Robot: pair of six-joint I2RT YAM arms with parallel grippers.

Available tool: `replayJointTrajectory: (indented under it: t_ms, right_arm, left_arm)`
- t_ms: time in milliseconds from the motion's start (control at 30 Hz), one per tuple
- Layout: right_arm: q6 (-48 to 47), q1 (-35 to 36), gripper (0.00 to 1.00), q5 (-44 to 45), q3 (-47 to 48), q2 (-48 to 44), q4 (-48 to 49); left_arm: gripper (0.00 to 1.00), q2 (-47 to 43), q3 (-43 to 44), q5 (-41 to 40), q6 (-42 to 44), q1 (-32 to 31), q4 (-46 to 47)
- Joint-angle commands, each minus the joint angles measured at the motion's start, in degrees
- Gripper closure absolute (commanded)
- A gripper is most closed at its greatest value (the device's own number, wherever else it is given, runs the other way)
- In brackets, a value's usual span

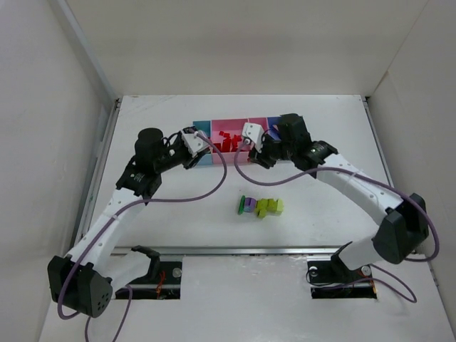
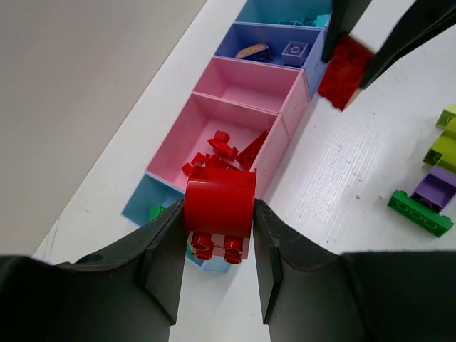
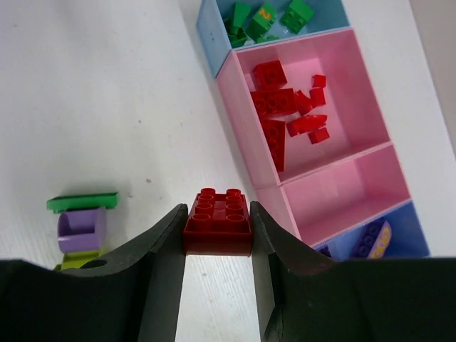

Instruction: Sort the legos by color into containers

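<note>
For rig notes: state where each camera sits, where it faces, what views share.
Top external: overhead, behind; looks down on left arm, right arm, containers.
Left wrist: on left arm; faces containers past jaws, gripping red curved piece.
Right wrist: on right arm; faces table past jaws, gripping red brick.
Shared: both wrists show wide pink bin.

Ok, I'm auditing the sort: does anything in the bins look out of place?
Mostly no: red bricks lie in the wide pink bin, green ones in the light blue bin. Only a piece with a yellowish face in the purple-blue bin differs in color.
</note>
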Motion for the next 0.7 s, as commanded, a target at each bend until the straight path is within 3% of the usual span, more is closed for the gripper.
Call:
replayJointTrajectory:
  t_ms: [0,133,300,433,533,667]
  right_arm:
    - [3.47,0.11,1.00,-2.08,6.16,4.86,6.17]
    - [10.50,-1.30,1.00,3.42,13.72,14.35,12.50]
    - [18.24,-1.30,1.00,14.78,30.66,32.17,10.05]
    - [18.95,-1.30,0.79,15.41,36.32,38.00,9.26]
    - [21.13,-1.82,0.72,15.41,37.03,39.15,9.78]
    - [24.56,-3.32,0.41,9.88,37.03,39.15,11.28]
  left_arm:
    - [1.00,-2.07,-1.10,-0.30,-4.41,0.80,5.13]
    - [1.00,-0.67,-1.63,-0.30,-7.48,1.33,6.36]
    - [1.00,1.71,-1.63,-3.37,-10.83,1.33,8.20]
    - [1.00,4.34,-1.63,-5.56,-12.76,1.33,10.21]
    - [1.00,7.32,-1.63,-7.59,-14.61,1.33,13.99]
    - [1.00,12.16,-2.24,-9.09,-18.12,1.33,21.62]
